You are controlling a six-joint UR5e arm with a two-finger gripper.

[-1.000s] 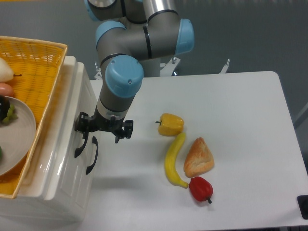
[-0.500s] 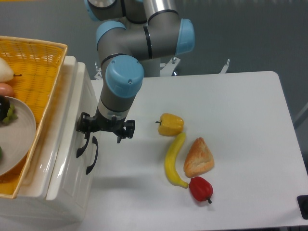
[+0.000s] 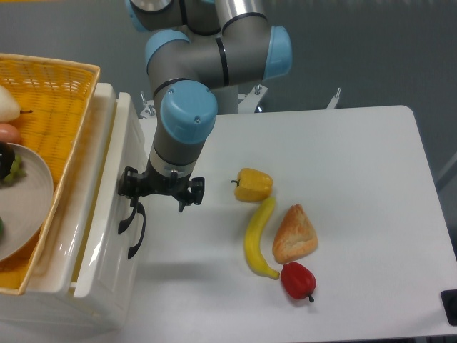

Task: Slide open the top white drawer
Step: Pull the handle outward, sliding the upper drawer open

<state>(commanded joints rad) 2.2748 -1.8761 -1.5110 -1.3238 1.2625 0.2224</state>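
The top white drawer (image 3: 100, 221) sits in the white cabinet at the left and stands out a little to the right. Its curved black handle (image 3: 124, 223) is beside the lower drawer's black handle (image 3: 138, 234). My gripper (image 3: 157, 206) points down in front of the drawer with its jaws spread. Its left finger (image 3: 131, 204) is hooked at the top drawer's handle. Its right finger (image 3: 183, 204) hangs free over the table. The contact itself is partly hidden by the wrist.
A yellow wicker basket (image 3: 50, 100) with a plate (image 3: 25, 207) and fruit sits on the cabinet. On the table to the right lie a yellow pepper (image 3: 253, 184), a banana (image 3: 257, 237), a pastry (image 3: 294, 234) and a red pepper (image 3: 298, 280).
My gripper has moved slightly right, and the top drawer with its handle has slid right with it, out of the cabinet. The lower handle has not moved.
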